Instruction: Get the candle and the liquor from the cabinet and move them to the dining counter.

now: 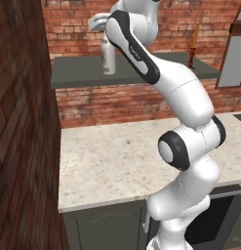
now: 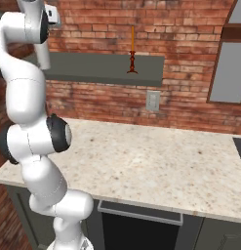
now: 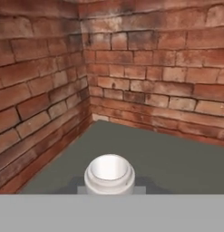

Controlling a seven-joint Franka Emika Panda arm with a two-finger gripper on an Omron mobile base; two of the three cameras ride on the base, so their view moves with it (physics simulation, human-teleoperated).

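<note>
The tool (image 1: 103, 25) grips the liquor (image 1: 109, 57) by its neck, the bottle standing on the cabinet (image 1: 83, 73).

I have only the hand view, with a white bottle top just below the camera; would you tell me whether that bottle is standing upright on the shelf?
Observer: Yes. In the left base view the liquor stands upright near the left end of the cabinet, with the gripper at its neck.
Operator: Thank you. Where is the candle?
Observer: The candle stands upright on the same shelf board, toward its right end, well apart from the liquor.
Operator: And what lies under the shelf?
Observer: A beige speckled counter, set against the brick wall.
</note>
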